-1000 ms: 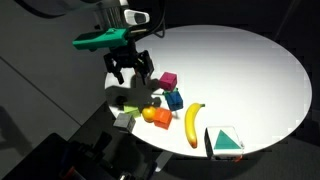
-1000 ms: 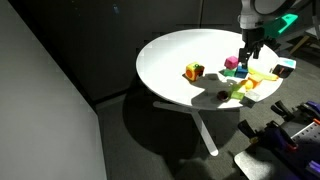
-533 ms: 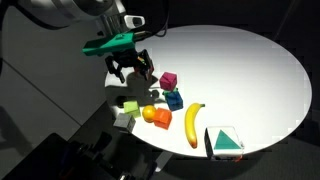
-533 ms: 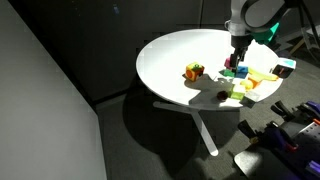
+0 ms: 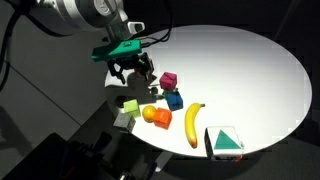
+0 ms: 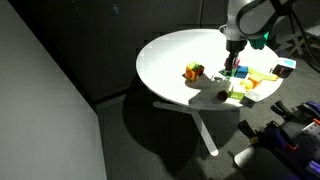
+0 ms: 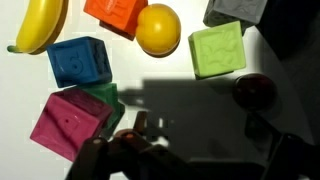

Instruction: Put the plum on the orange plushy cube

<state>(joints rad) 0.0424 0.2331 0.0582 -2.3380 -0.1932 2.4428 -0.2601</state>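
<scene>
The claw (image 7: 200, 160) hangs empty over the toys, its fingers spread wide as far as I can make out in the dark wrist view. The plum (image 7: 254, 90) lies on the white table (image 5: 250, 60), just right of the green cube (image 7: 217, 50) and not yet between the fingers. It looks small, smooth and round, and is likely light, so I'd expect it to roll or squirt out of a loose pinch. A grip across its middle from above seems safest, and the soft cube top may let it wobble. The wrist view shows the plum plainly. Only an exterior view shows the orange plushy cube (image 6: 193, 71), standing apart to the left of the other toys.
</scene>
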